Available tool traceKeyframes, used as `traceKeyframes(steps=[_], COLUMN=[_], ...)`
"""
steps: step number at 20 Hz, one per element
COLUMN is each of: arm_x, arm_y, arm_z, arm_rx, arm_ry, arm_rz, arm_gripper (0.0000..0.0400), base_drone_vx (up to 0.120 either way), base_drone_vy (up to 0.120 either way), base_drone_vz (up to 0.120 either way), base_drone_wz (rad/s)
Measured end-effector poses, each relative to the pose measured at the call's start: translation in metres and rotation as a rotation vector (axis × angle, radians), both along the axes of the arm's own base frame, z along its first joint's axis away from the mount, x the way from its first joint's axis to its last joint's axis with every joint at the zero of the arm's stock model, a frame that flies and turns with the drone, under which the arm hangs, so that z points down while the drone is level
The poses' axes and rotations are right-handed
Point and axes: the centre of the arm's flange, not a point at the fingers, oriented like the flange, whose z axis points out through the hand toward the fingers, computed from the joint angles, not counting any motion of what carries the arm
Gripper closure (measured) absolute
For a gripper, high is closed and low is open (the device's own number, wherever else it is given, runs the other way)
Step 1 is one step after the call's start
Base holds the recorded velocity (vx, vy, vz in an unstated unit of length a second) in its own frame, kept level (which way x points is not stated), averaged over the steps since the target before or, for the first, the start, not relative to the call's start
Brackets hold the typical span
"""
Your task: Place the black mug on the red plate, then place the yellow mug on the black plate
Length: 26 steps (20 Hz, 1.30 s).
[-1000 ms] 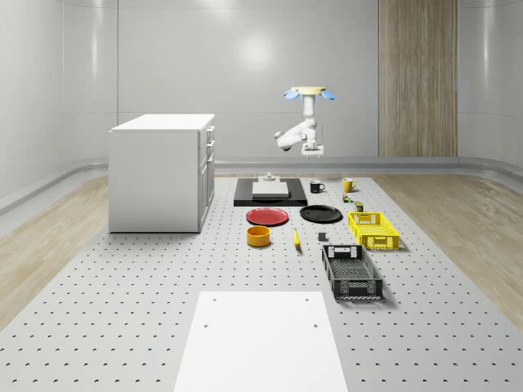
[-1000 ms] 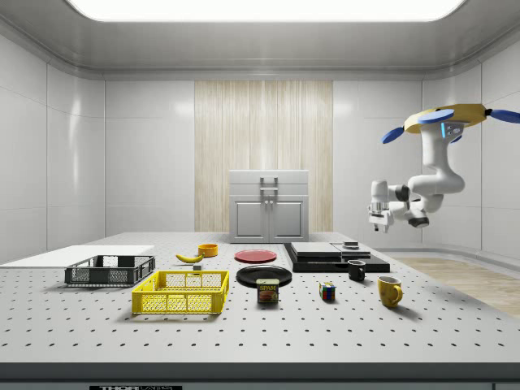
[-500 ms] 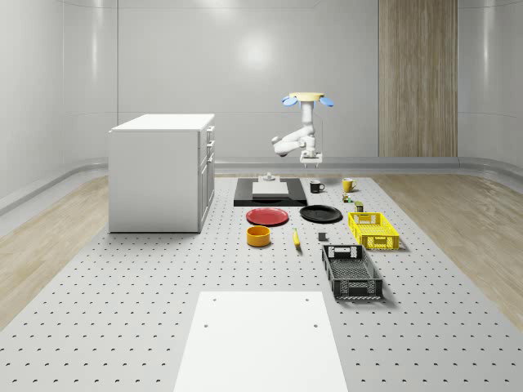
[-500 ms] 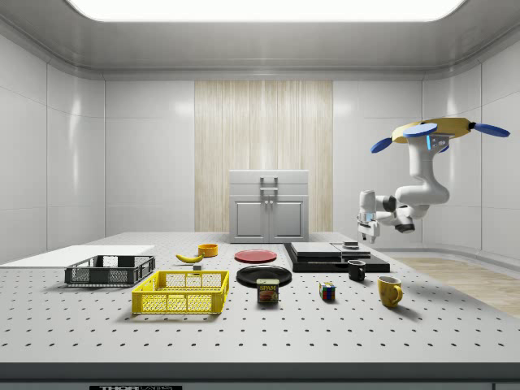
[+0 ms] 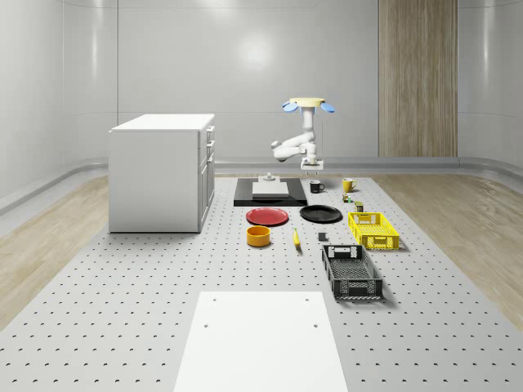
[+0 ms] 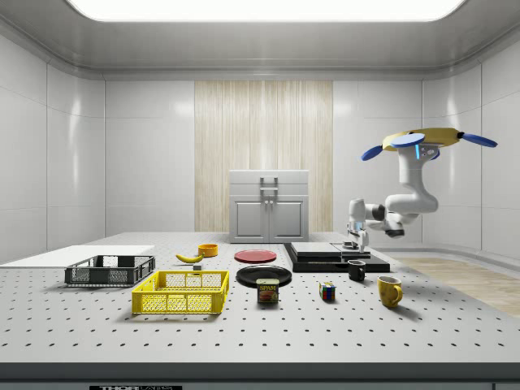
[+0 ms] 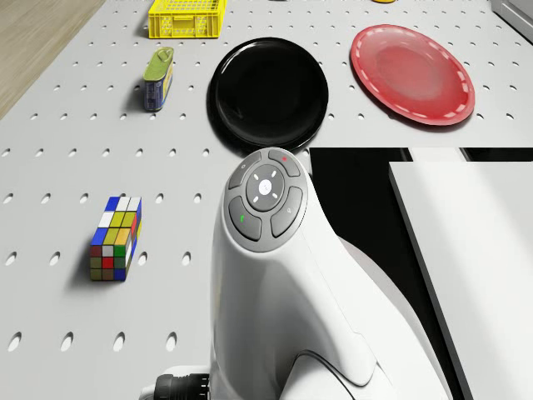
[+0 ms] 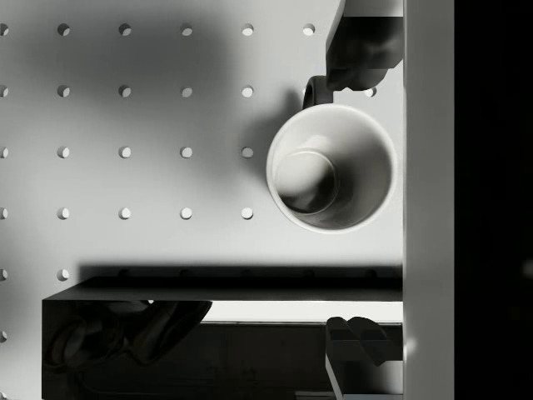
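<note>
The black mug [image 5: 316,187] stands upright on the perforated table beside the black platform, and from above its pale inside [image 8: 331,167] faces me. The drone [image 5: 308,104] hovers over the table's far end. My gripper [image 6: 355,242] hangs a short way above the mug, apart from it. It is open [image 8: 356,198], with one finger [image 8: 362,42] by the handle and the other [image 8: 356,340] clear of the mug on the side away from the handle. The yellow mug [image 5: 348,184] stands to the whole-scene view's right of the black one. The red plate [image 5: 268,216] and the black plate [image 5: 320,214] lie side by side, both bare.
A black platform [image 5: 245,198] carrying a white slab sits next to the mug. A Rubik's cube [image 7: 115,237] and a can [image 7: 156,77] lie near the black plate. A yellow crate [image 5: 373,229], black crate [image 5: 351,272], orange bowl [image 5: 258,236] and white cabinet [image 5: 162,172] stand further off.
The drone has come down and shifted toward the side view's left. The gripper has dropped with it and now hangs just over the black mug.
</note>
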Motion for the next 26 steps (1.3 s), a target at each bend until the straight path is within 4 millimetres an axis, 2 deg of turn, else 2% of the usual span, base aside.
traceKeyframes(steps=[5,19,26], arm_x=[0.000,0.000,0.000], arm_y=[0.000,0.000,0.006], arm_z=[0.005,0.057,0.067], arm_rx=[0.000,-0.001,-0.001], arm_ry=[0.000,0.000,0.000], arm_rz=[0.000,0.001,0.001], arm_gripper=[0.0000,0.0000,0.0000], base_drone_vx=[0.024,0.000,0.000], base_drone_vy=[0.000,0.000,0.000], base_drone_vz=[0.000,0.000,0.000], base_drone_wz=[0.000,0.000,0.000])
